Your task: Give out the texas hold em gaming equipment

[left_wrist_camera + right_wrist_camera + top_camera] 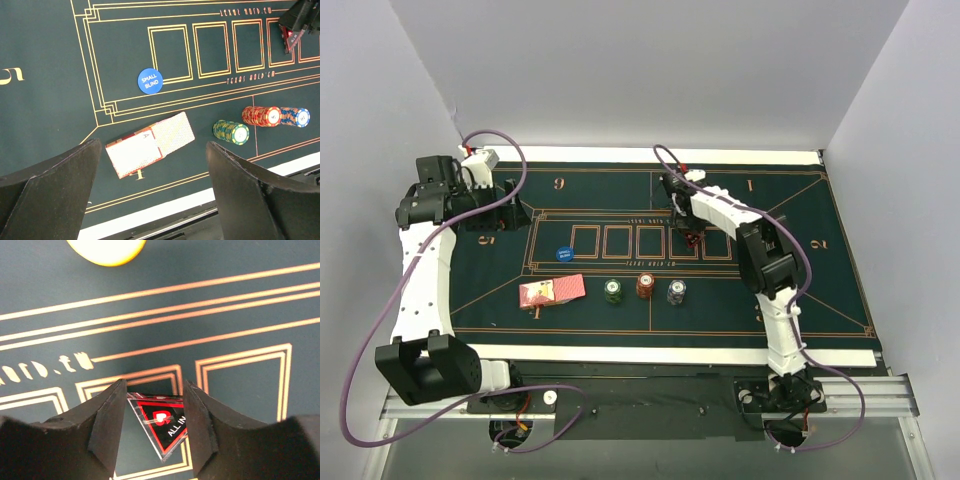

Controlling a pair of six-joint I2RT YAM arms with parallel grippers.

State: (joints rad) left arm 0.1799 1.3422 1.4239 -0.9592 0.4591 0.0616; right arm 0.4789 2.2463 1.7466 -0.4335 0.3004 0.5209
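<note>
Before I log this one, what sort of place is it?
Probably a lab poker set-up: a Texas Hold'em mat, chips and cards, boxed in by plain white walls.

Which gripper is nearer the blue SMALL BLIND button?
Left. The left gripper hangs open beyond and left of the blue button; the right gripper, closed on a red triangular marker, is farther off to its right.

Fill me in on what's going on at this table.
The right tool is clamped on a triangular ALL IN marker over the card boxes in the middle of the green mat. The left tool hangs open and empty above the mat's left side. Below it lie the playing cards, a blue SMALL BLIND button and three chip stacks in a row, none of them dealt out yet.
</note>
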